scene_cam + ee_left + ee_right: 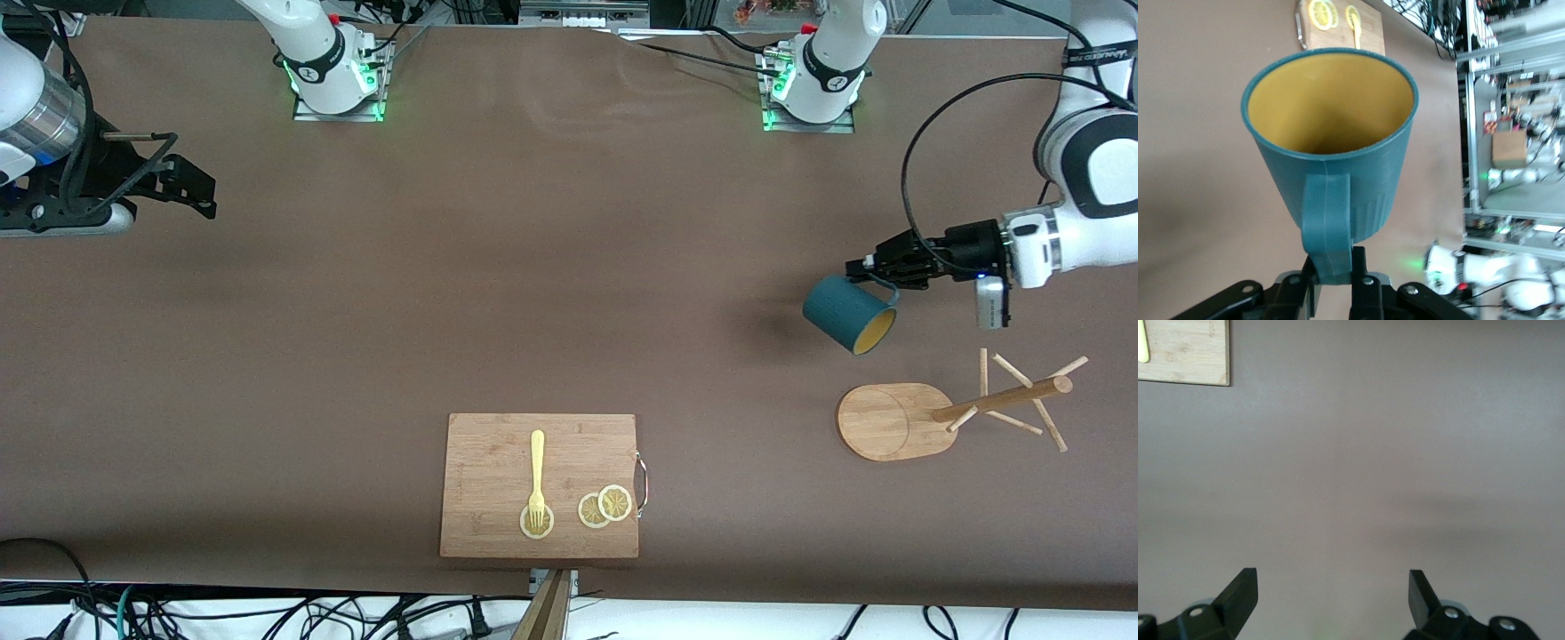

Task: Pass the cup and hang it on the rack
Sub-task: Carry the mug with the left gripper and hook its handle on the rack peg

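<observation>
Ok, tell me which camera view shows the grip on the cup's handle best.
The left wrist view: the cup fills it, and the left gripper is shut on the bottom of its handle. The front view shows the same grip small and from above, cup tilted in the air near the rack. The right wrist view shows mostly bare table and a corner of the cutting board, no cup.

the cup (pixel 847 313) is hanging from the left gripper (pixel 876 269) over the table (pixel 533 267), near the rack (pixel 898 422), with the cutting board (pixel 498 462) lying nearer the camera, fork (pixel 536 480) on it.
</observation>
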